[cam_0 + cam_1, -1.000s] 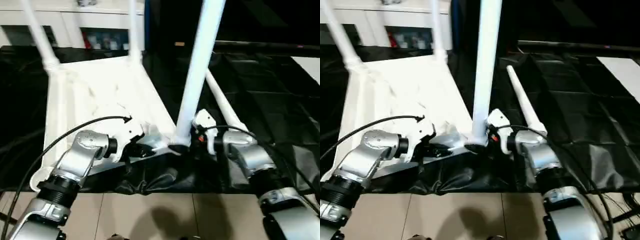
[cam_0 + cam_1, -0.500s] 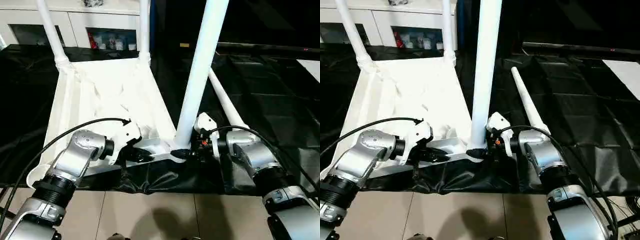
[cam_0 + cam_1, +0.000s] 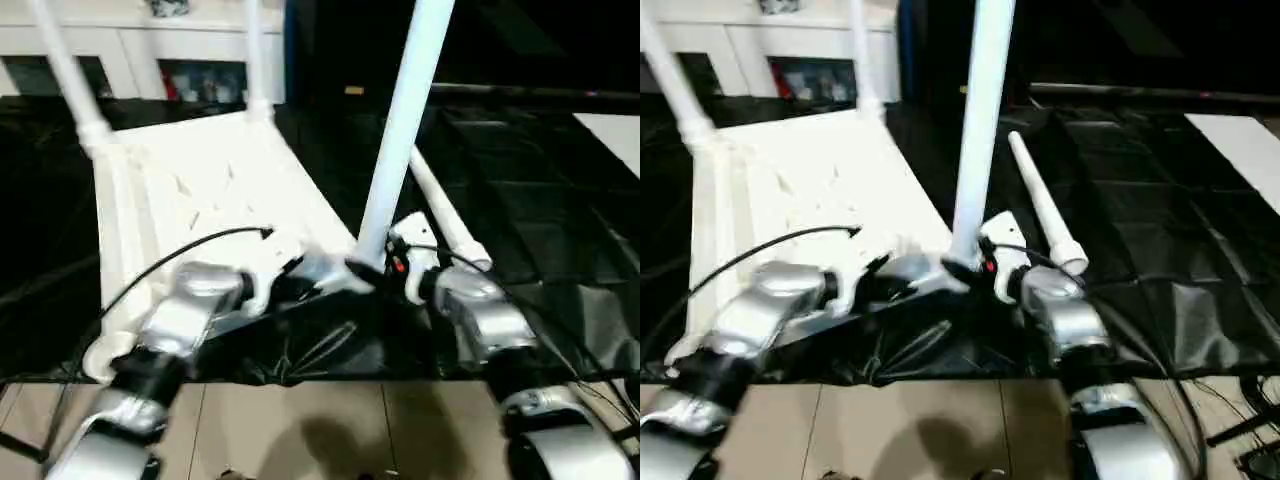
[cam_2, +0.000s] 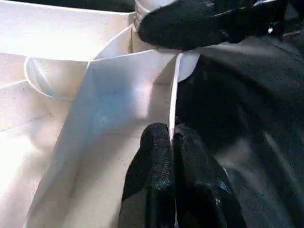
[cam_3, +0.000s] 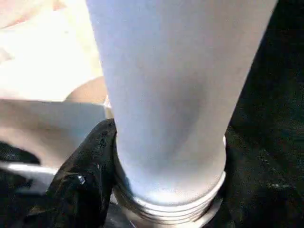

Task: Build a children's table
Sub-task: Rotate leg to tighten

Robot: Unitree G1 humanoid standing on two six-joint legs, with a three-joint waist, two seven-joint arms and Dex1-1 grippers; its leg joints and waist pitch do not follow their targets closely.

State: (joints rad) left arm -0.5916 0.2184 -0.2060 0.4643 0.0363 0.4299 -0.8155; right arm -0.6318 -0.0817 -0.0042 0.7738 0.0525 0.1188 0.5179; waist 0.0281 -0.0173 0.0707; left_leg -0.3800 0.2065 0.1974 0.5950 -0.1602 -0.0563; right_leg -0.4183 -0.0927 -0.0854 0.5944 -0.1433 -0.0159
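Upturned tabletop lies frame-left on black sheeting, white cabinet behind. Left gripper pinches its rim; right gripper clasps the upright leg.

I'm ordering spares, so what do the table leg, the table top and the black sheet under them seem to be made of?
Table leg: apparently smooth white plastic with a soft sheen and a ridged base collar.
Table top: likely moulded white plastic, going by the thin ribs and rim.
Black sheet: probably thin glossy plastic film, creased and reflecting light.
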